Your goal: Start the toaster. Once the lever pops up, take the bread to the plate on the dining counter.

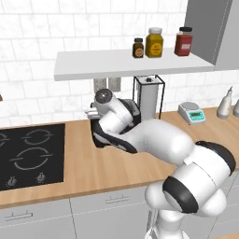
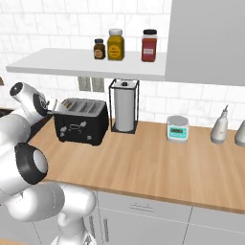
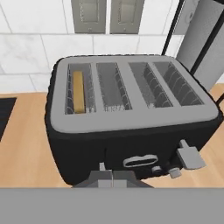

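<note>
- the gripper (image 3: 112, 180) is hovering at the toaster (image 3: 131, 118) front, fingers nearly together, holding nothing
- bread (image 3: 78, 91) is sitting in the far-left slot ahead
- looks like the bread's lever is already down: it's the left one, right by the fingertips

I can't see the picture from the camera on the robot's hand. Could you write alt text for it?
A black toaster seen from above and in front, with a tan slice of bread sunk in the leftmost of its four silvery slots. A grey lever and small knobs stick out of its front, above a wood worktop, with white tiles and wall sockets behind.
</note>
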Controlling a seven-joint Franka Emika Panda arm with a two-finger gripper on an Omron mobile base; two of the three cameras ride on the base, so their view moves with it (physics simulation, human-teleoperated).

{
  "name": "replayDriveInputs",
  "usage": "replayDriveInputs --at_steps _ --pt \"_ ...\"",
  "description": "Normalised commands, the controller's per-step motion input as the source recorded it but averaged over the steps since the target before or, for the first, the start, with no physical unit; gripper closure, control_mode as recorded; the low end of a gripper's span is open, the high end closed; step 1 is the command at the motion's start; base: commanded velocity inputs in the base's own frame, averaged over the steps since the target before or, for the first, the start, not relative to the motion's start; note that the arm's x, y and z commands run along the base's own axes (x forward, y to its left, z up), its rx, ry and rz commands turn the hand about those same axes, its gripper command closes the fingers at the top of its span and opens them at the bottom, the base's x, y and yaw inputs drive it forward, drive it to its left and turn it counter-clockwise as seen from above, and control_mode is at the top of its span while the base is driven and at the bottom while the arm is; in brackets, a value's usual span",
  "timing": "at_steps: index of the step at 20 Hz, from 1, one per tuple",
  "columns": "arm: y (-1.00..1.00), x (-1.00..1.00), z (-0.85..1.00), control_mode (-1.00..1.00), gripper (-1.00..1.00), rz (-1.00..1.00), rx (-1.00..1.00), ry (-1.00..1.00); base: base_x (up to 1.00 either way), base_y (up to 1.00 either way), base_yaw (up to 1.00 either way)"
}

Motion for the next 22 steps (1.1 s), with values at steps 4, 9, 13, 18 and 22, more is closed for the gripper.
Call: replayDriveInputs --at_steps 4,9,13,18,22 --pt "0.32 0.11 0.06 -1.0 1.0 0.0 -0.14 0.0 0.0 0.0 0.0" --pt "0.06 0.34 0.0 -1.0 1.0 0.0 -0.12 -0.03 0.0 0.0 0.0" --pt "0.0 0.25 0.0 -1.0 1.0 0.0 -0.07 -0.07 0.0 0.0 0.0" --pt "0.0 0.13 0.0 -1.0 -1.0 0.0 0.0 -0.17 0.0 0.0 0.0" --pt "0.0 0.12 0.0 -1.0 -1.0 0.0 0.0 -0.18 0.0 0.0 0.0"
